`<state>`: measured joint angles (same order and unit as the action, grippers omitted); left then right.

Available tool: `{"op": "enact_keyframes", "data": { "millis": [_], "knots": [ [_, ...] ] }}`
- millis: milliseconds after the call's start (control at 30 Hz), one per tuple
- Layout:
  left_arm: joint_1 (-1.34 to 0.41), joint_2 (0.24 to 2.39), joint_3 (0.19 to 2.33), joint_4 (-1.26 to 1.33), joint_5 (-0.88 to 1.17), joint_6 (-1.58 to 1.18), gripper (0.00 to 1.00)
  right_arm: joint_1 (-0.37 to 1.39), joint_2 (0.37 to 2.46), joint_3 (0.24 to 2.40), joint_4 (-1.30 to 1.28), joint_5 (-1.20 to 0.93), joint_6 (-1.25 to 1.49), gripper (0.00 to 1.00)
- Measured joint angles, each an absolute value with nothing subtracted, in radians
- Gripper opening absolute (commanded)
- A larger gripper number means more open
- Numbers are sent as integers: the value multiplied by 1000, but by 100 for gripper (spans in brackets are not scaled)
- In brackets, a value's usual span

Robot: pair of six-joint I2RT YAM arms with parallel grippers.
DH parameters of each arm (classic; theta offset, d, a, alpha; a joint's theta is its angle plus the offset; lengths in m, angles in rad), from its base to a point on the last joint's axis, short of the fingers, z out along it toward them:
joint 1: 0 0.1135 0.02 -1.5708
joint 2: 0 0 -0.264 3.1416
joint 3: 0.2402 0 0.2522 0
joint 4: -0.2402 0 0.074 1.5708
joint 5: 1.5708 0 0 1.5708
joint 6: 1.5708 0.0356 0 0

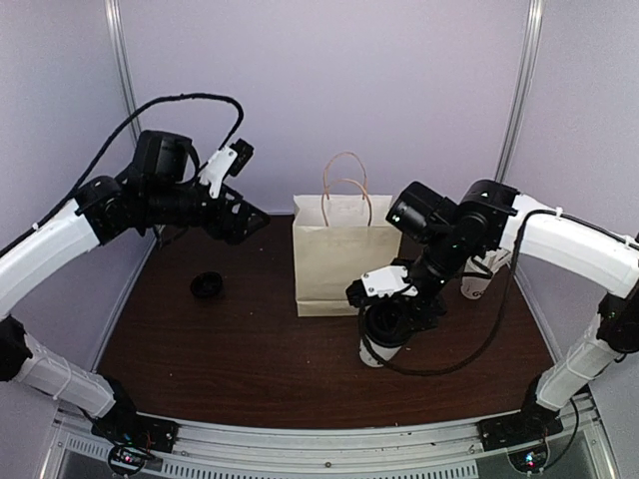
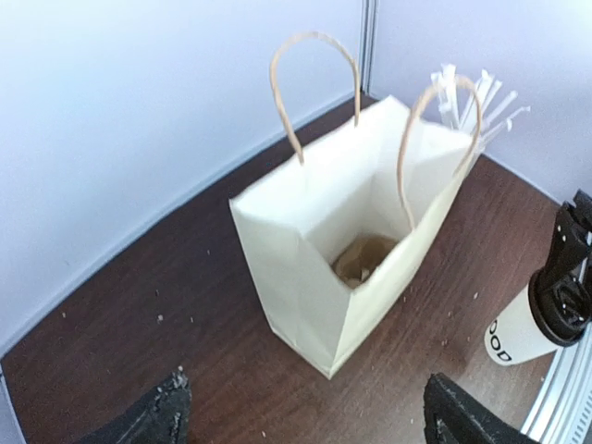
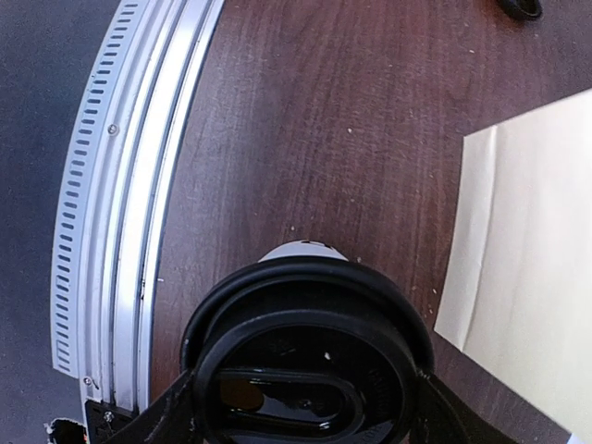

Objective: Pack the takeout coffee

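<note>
right gripper (image 1: 397,317) clamped the cup (image 1: 373,351) by its lid (image 3: 305,370), right of the bag (image 1: 339,254) (cup tilted); left gripper (image 1: 250,222) hung spread, left of it.

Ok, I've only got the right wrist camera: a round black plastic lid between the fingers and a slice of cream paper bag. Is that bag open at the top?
Observer: Yes. The cream paper bag stands upright with its mouth open, and something brown lies at its bottom.
Operator: Where's the left gripper?
Observer: The left gripper hangs open above the table, left of the bag.
Operator: Is my cup upright?
Observer: No. The white paper cup leans, held at its round black plastic lid by the right gripper.
</note>
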<state>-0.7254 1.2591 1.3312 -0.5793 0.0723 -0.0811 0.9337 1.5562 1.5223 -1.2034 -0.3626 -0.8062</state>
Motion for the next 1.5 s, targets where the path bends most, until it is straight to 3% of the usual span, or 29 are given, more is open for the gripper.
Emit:
{"op": "enact_keyframes", "data": {
  "millis": [200,467,700,833,1100,1200,1233,1333,1500],
  "knots": [
    [-713,1575,1791,-622,99,-57,86,832,1388,1439,-1212,-379,-801,63],
    [-680,2092,2421,-906,242,-44,80,712,1266,1353,-1227,-441,-781,62],
    [-656,2218,2460,-1003,361,-6,56,685,1210,1348,-1246,-475,-782,61],
    [-652,2218,2466,-995,408,-1,35,682,1212,1334,-1247,-484,-781,61],
    [-653,2219,2466,-987,454,19,31,682,1225,1334,-1251,-502,-778,61],
    [-653,2221,2466,-985,477,36,10,682,1231,1335,-1261,-502,-778,61],
    [-653,2222,2466,-982,483,41,7,682,1233,1335,-1266,-502,-778,61],
    [-653,2223,2466,-970,494,58,0,680,1238,1350,-1280,-502,-778,60],
    [-653,2223,2466,-967,498,77,0,650,1238,1412,-1299,-501,-779,60]
  ]
}}
